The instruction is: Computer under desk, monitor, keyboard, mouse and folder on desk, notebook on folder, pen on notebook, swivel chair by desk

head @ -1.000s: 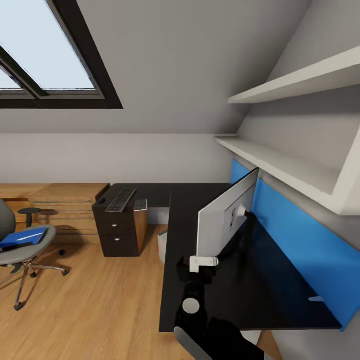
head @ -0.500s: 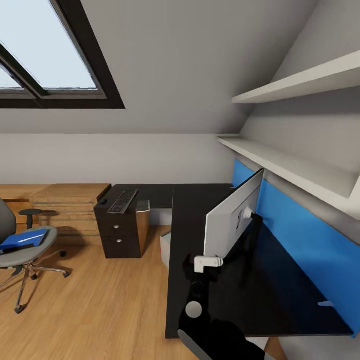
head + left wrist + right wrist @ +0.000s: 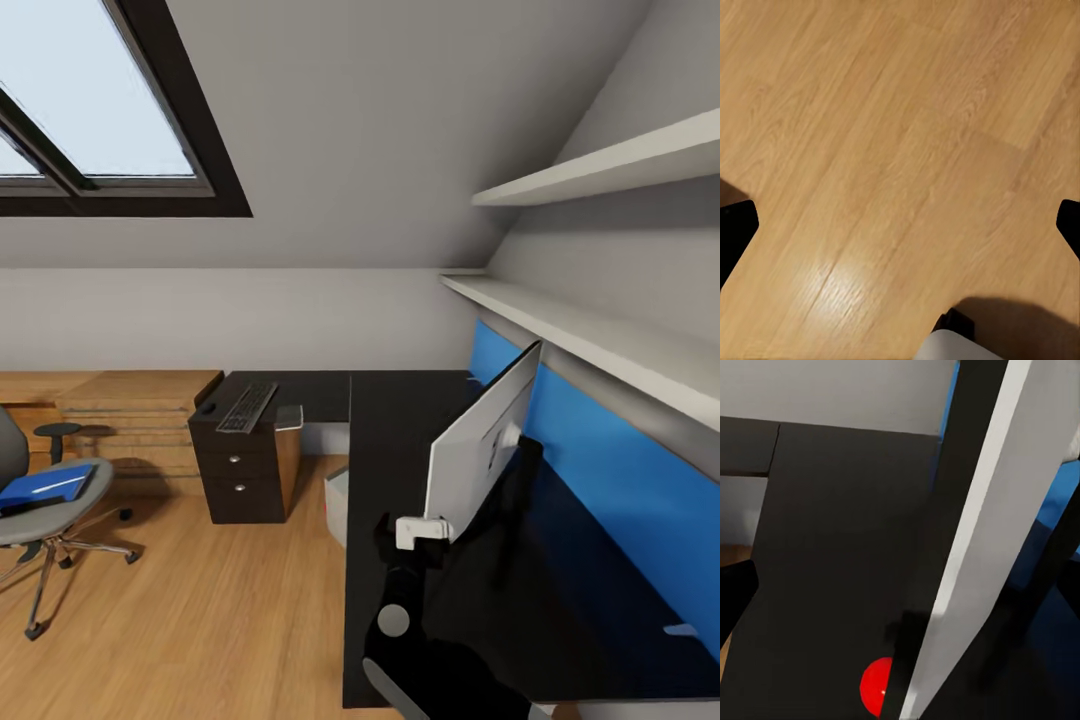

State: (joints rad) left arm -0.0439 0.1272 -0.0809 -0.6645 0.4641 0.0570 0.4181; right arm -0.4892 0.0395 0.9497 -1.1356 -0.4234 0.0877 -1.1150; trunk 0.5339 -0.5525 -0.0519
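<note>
The monitor (image 3: 482,440) stands tilted on the black desk (image 3: 400,420), its light grey back towards me. My right gripper (image 3: 422,530) is at its near lower corner. In the right wrist view, this gripper (image 3: 900,585) is open, with the monitor's thin edge (image 3: 979,532) between the spread fingers. The keyboard (image 3: 246,406) lies on the desk's far left end, with a small dark mouse (image 3: 207,407) beside it. The blue folder (image 3: 45,487) rests on the swivel chair (image 3: 50,515). The pale computer (image 3: 337,497) sits under the desk. My left gripper (image 3: 900,225) hangs open over the wooden floor.
White shelves (image 3: 590,340) and a blue wall panel (image 3: 620,470) run along the desk's right side. Light wooden low cabinets (image 3: 130,400) stand at the back left beneath a skylight (image 3: 90,110). A small grey flat item (image 3: 288,415) lies right of the keyboard.
The view has shifted slightly: the desk and monitor sit further right and the chair in nearly the same place. My right gripper stays at the monitor's lower corner.
</note>
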